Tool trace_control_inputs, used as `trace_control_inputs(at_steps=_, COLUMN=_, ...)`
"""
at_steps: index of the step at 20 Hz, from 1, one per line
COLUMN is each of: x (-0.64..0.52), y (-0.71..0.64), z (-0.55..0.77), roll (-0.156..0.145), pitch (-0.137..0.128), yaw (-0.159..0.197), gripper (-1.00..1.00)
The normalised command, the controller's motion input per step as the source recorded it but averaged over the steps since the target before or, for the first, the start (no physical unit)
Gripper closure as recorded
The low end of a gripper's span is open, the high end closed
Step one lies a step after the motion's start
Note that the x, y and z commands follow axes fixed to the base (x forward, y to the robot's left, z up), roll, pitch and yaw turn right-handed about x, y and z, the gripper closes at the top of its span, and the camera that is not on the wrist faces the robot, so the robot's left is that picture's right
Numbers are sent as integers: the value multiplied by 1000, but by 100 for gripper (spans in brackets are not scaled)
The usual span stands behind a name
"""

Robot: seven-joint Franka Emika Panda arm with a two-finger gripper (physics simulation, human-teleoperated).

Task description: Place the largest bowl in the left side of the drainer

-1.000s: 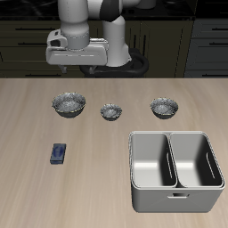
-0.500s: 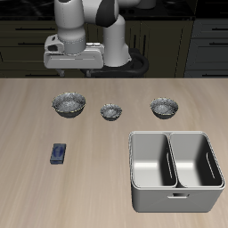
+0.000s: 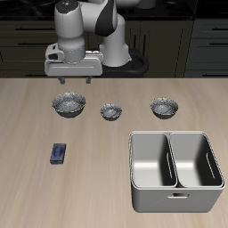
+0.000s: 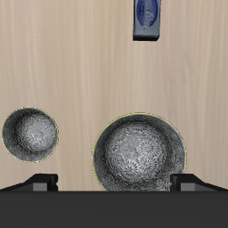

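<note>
My end effector (image 3: 75,78) hangs spread and empty over the largest bowl (image 3: 69,104), which sits on the tabletop (image 3: 36,191), at ten o'clock from the drainer (image 3: 175,169). If I descend off-centre, a finger could strike the rim and tip or skid it toward the small bowl (image 3: 110,110).

blue object (image 4: 148,20) cut off by wrist-view edge, hand (image 4: 112,183) fingertips barely visible, largest bowl's near rim clipped
</note>
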Motion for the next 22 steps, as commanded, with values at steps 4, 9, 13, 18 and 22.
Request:
trace_control_inputs(at_steps=4, x=8, y=-34, z=-281, roll=4, pitch=19, yaw=-6, gripper=-100)
trace_control_inputs(at_steps=9, x=6, y=-23, z=-282, roll=-11, pitch=21, yaw=-3, gripper=-100)
trace_control_inputs(at_steps=13, x=-86, y=19, z=-241, roll=-8, pitch=-2, yaw=10, gripper=-100)
trace_control_inputs(at_steps=18, x=-82, y=10, z=-195, roll=1, pitch=1, yaw=9, gripper=-100)
trace_control_inputs(at_steps=22, x=-138, y=39, z=-199, roll=2, pitch=-15, yaw=4, gripper=-100)
